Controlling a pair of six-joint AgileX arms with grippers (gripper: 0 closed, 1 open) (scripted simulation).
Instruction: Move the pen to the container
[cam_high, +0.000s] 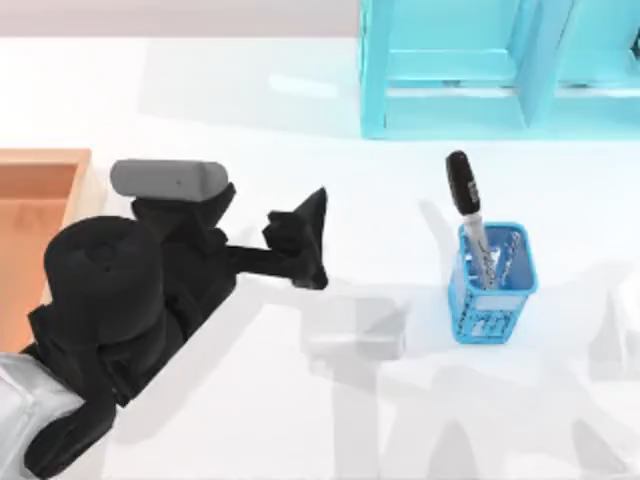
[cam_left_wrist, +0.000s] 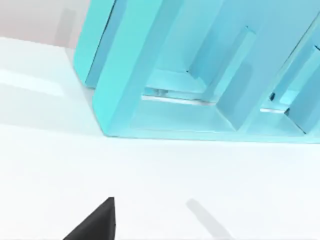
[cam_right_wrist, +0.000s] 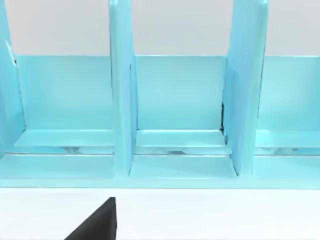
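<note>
Left arm: black AgileX arm over the table's left half in the top view, reaching toward the middle.
Left gripper (cam_high: 305, 240): above bare white table (cam_high: 300, 400), well apart from the pen; how far its jaws are parted cannot be told.
Right gripper: one dark fingertip (cam_right_wrist: 97, 222) shows in the right wrist view, facing the shelf unit; jaw spread cannot be told.
Pen (cam_high: 468, 215): standing in the blue mesh cup (cam_high: 492, 285) right of centre, black cap leaning up and left above the rim.
Container (cam_high: 35, 225): wooden tray at the left edge, partly behind the left arm, well apart from the pen.
Shelf unit (cam_high: 480, 65): cyan, at the far side, beyond the cup.
</note>
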